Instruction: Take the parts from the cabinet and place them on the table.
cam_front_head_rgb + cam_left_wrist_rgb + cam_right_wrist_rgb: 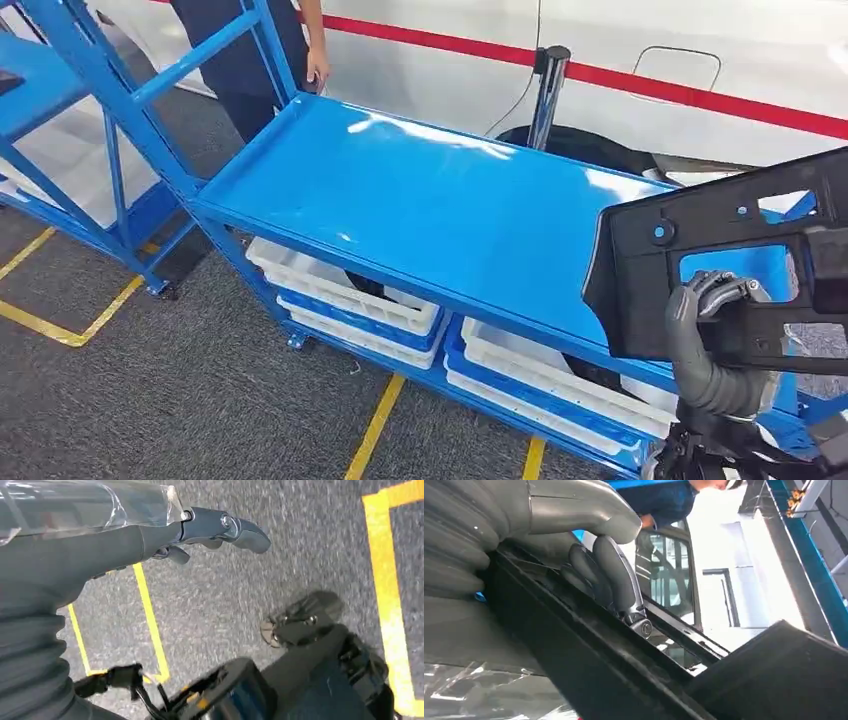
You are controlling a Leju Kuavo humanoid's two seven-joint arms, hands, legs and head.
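The right hand (722, 318) is gripping a black plastic part (715, 265), fingers (611, 577) hooked through its frame, carrying it at about four o'clock in the head view, over the near right end of the blue table (420, 195). So the placing step is looking underway. The left hand (210, 530) is hanging over the grey floor, fingers loosely extended, holding nothing. Next, I'd say: lowering the part flat onto the bare top toward ten o'clock, then letting go.

Right hand (722, 300) grips a black plastic part (700, 255) above the blue table (420, 200); white bins (340, 290) below; a person (250, 50), partly cropped, stands behind.
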